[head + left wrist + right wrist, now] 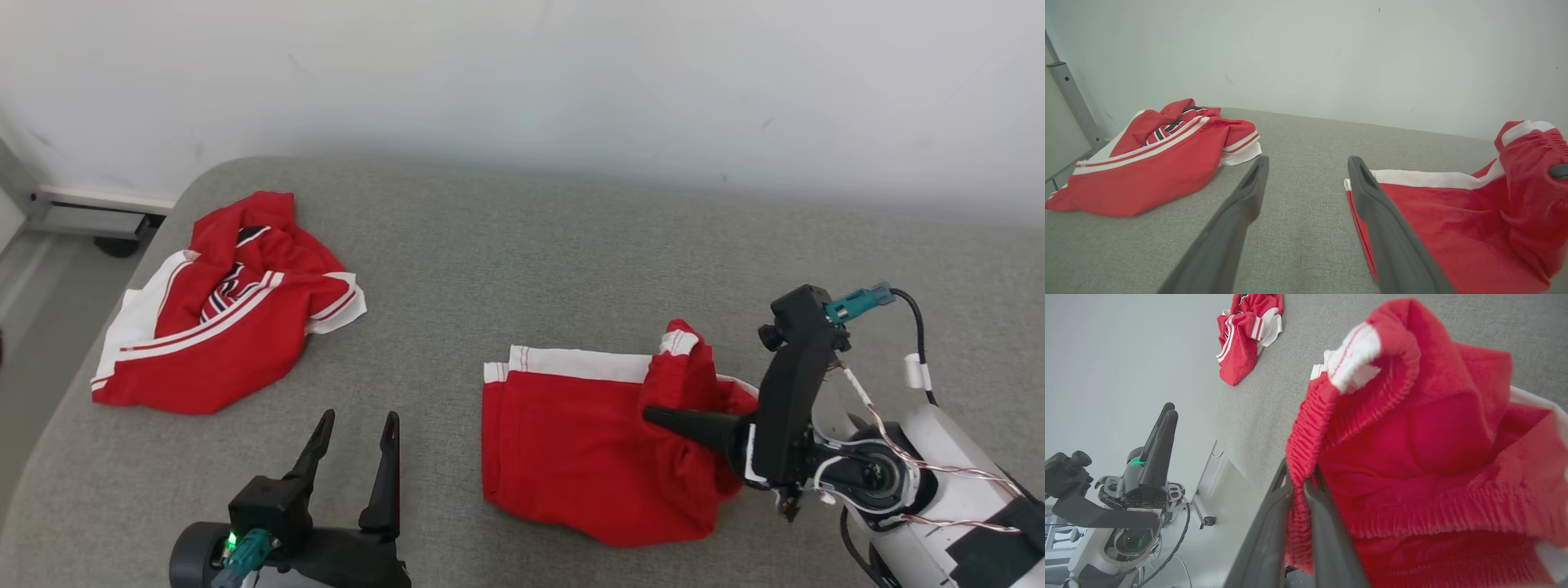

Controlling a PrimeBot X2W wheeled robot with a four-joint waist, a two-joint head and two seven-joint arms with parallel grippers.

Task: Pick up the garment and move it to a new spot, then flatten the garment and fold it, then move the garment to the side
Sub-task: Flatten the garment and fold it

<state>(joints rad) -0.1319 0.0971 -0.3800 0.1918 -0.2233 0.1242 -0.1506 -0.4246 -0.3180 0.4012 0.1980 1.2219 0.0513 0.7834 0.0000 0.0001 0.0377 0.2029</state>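
The garment (pixel 588 441) is a pair of red shorts with a white band along its far edge, lying partly folded on the grey surface (pixel 522 269) right of centre. Its right end is lifted, with the ribbed waistband (pixel 1306 428) bunched up. My right gripper (pixel 651 416) reaches in from the right and is shut on that waistband; in its wrist view the cloth is pinched between the fingers (pixel 1327 522). My left gripper (pixel 359 420) stands open at the lower left, to the left of the shorts (pixel 1437 216), with nothing between its fingers (pixel 1237 212).
A second crumpled red garment with white and dark stripes (pixel 229 310) lies at the far left of the surface, near its rounded corner. A white wall runs behind. A metal rail (pixel 90 208) and floor lie beyond the left edge.
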